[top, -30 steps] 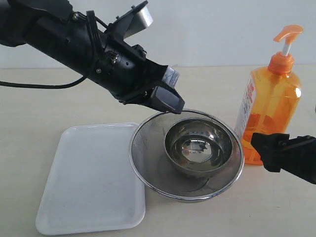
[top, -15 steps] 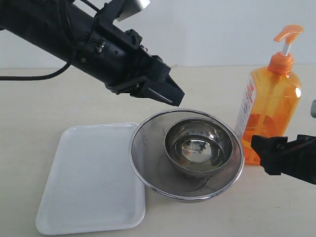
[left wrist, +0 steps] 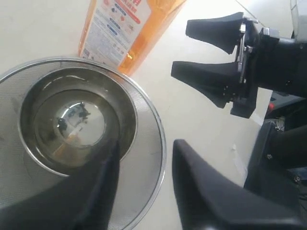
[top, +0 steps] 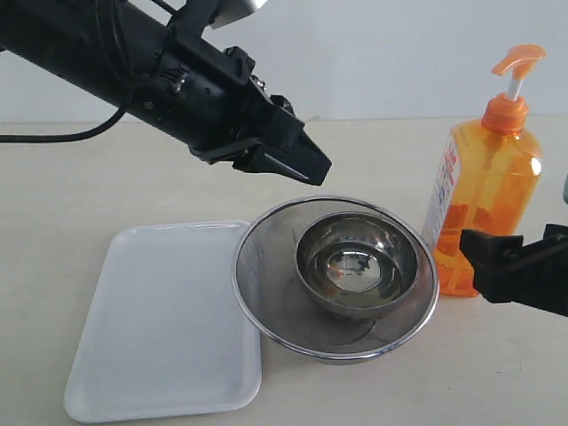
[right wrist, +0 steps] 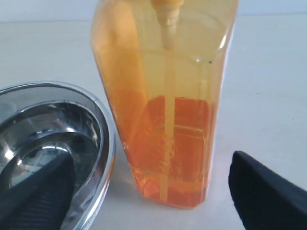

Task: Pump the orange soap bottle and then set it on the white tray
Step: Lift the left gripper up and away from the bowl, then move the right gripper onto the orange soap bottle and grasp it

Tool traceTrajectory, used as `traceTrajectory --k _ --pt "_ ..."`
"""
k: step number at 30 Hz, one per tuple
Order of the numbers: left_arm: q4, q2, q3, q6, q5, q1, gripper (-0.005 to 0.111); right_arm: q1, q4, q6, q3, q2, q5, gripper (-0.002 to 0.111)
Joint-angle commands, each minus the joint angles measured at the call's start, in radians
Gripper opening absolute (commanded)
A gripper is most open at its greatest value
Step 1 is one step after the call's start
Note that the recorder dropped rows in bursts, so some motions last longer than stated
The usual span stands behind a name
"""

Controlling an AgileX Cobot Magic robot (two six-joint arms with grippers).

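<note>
right end effector (left wrist: 181,49), apart, faced the bottle (top: 491,200), likely to brace it; left end effector (top: 306,169), apart, hung above the strainer (top: 257,293).

Bright, soft, even light is filling all views, seemingly coming from overhead. Worktop (top: 80,177) is reading pale and a bit washed out, and the white tray (top: 160,319) is barely separating from it. Only faint diffuse shadows are showing, under the strainer (top: 266,302) rim. Steel bowl (top: 357,264) is throwing mirror glare. Orange soap bottle (top: 488,204) is glowing with light passing through. Exterior view is looking slightly soft and grainy. Left fingers (left wrist: 206,196) and right fingers (right wrist: 268,191) are sitting dark and out of focus close to the wrist lenses.
</note>
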Motion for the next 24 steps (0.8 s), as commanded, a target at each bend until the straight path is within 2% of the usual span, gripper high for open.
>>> traceTrajectory --k 1,4,6,14,24 --pt "-0.01 -0.008 0.002 0.009 -0.01 -0.008 0.034 -0.002 0.03 -0.024 0.004 -0.003 -0.074 0.079" --pt "-0.01 -0.008 0.002 0.009 -0.01 -0.008 0.034 -0.002 0.028 -0.024 0.004 -0.003 -0.083 0.096" --pt "-0.01 -0.008 0.002 0.009 -0.01 -0.008 0.034 -0.002 0.028 -0.016 0.004 -0.003 -0.098 0.1" --pt "-0.034 -0.008 0.002 0.009 0.008 -0.008 0.034 -0.002 0.028 0.013 -0.043 0.011 -0.121 0.1" --pt "-0.034 -0.008 0.002 0.013 0.006 -0.008 0.034 -0.002 -0.013 0.116 -0.043 0.308 -0.439 0.1"
